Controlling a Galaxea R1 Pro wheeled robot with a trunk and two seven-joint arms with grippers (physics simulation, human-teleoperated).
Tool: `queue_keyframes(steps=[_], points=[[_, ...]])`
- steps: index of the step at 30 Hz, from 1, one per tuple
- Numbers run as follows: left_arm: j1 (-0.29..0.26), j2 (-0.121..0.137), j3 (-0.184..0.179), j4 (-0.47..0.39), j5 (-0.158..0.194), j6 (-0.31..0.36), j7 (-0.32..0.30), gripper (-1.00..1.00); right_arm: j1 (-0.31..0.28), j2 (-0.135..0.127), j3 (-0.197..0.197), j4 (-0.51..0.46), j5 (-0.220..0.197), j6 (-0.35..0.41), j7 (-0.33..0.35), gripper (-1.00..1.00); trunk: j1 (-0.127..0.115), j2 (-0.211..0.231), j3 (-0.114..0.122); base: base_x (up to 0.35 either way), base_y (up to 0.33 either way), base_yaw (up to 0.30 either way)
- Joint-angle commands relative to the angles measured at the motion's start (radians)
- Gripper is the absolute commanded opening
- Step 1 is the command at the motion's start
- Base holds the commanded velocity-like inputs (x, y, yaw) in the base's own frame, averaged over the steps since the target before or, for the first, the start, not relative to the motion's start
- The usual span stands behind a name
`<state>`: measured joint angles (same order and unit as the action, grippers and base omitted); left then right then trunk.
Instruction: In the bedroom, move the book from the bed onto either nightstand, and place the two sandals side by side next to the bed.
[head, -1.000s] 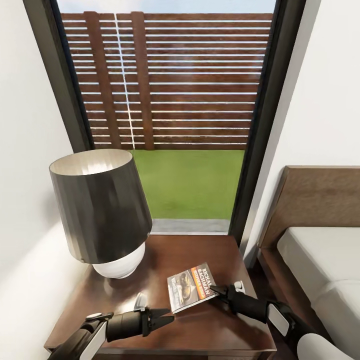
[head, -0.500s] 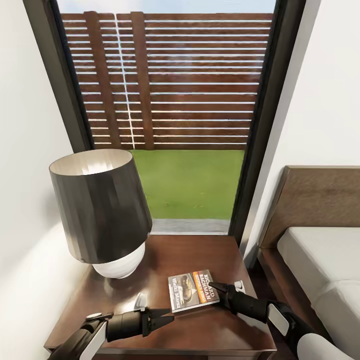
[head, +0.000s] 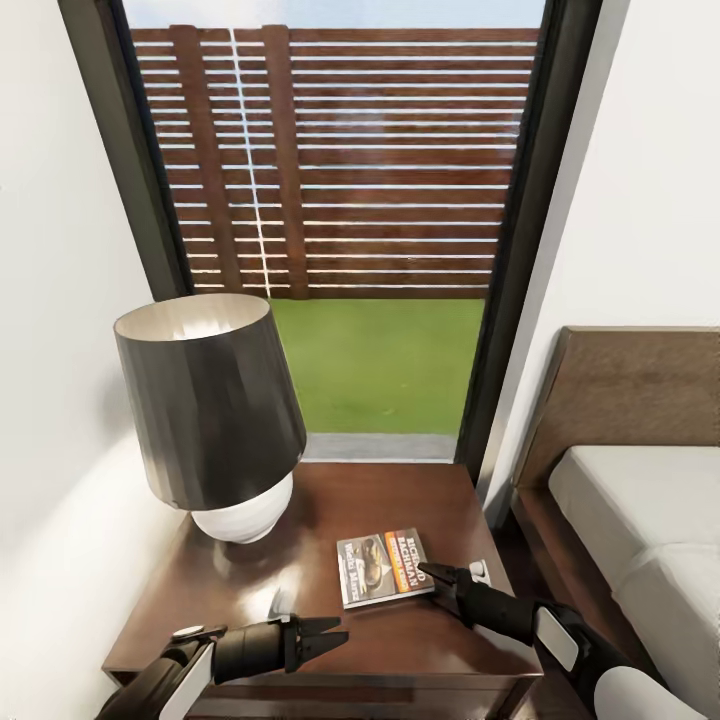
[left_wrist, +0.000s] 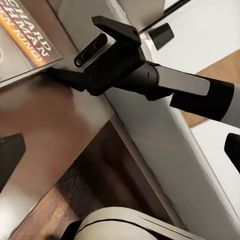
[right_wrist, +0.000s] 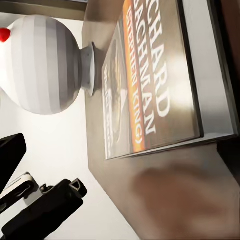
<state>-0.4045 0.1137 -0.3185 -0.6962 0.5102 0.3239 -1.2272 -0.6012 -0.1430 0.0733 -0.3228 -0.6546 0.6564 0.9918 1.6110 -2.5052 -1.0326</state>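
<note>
From the head camera we see the book (head: 384, 567) lying flat on the nightstand (head: 250, 600), near its middle. A lamp (head: 212, 410) with a dark shade stands at about ten o'clock from the book. The right gripper (head: 447, 580) sits at the book's four o'clock corner; we cannot tell if its fingers are apart or together, or if they touch the book. The left gripper (head: 330, 632) hangs at the book's seven o'clock, close by but not on it, its fingers apart. The bed (head: 640, 520) is at three o'clock, and a tall window (head: 340, 200) is behind.

From the left wrist camera we see the right gripper (left_wrist: 60, 77) at the book's (left_wrist: 25, 40) edge.

From the right wrist camera we see the book's (right_wrist: 155, 85) cover up close, flat on the wood, with the lamp's round white base (right_wrist: 45, 62) beside it and the left gripper (right_wrist: 37, 207) near.
</note>
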Motion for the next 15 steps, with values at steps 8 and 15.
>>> queue_keyframes(steps=[8, 15], points=[[-0.001, 0.001, -0.005, 0.0, 0.01, 0.011, 0.0, 1.0, 0.0, -0.001, 0.013, 0.001, 0.0, 0.002, -0.002, 1.0, 0.0, 0.0, -0.001, -0.124, 0.0, 0.0], [-0.001, 0.001, -0.005, 0.0, 0.01, 0.011, 0.0, 1.0, 0.0, -0.001, 0.013, 0.001, 0.0, 0.002, -0.002, 1.0, 0.0, 0.0, -0.001, -0.042, 0.0, 0.0]])
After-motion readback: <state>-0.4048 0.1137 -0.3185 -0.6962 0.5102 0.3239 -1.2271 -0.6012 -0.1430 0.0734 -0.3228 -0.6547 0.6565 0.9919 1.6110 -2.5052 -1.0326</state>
